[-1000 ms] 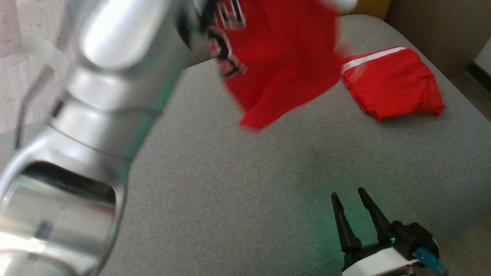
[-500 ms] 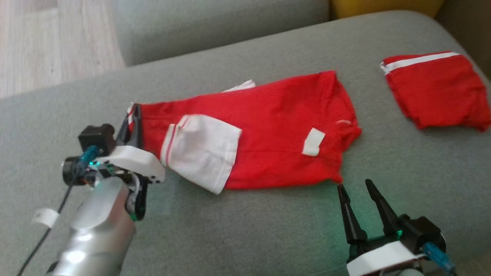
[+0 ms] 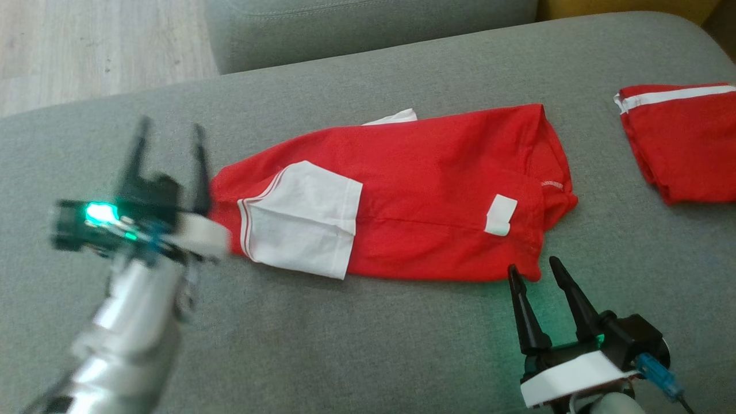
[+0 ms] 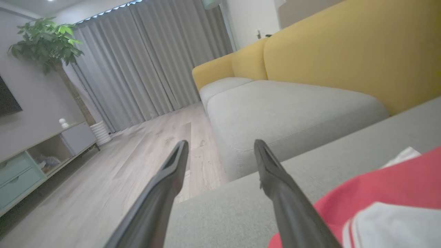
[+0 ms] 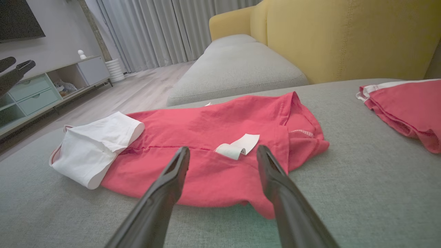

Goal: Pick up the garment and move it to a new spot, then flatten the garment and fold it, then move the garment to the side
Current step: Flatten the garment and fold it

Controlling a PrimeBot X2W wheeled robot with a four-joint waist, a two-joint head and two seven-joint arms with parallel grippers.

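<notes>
At the near right of a grey sofa cushion, the right gripper hovers with its two dark fingers spread apart and nothing between them. Its tips point at the near hem of the red garment and sit just beside it.

At the left, the left gripper appears blurred, its fingers likewise parted and empty. Its right finger stands just beside the garment's left end, and the blur hides whether the two touch.

The garment lies spread lengthwise across the middle of the cushion, left to right. A white sleeve is folded over its left part, a small white label shows near its right end, and that end is bunched.

Well apart at the far right, a second red garment with a white stripe lies folded on the same cushion.

Beyond the cushion's far edge are another grey seat cushion and a wooden floor. The wrist views add a yellow backrest, grey curtains and a leafy plant.
</notes>
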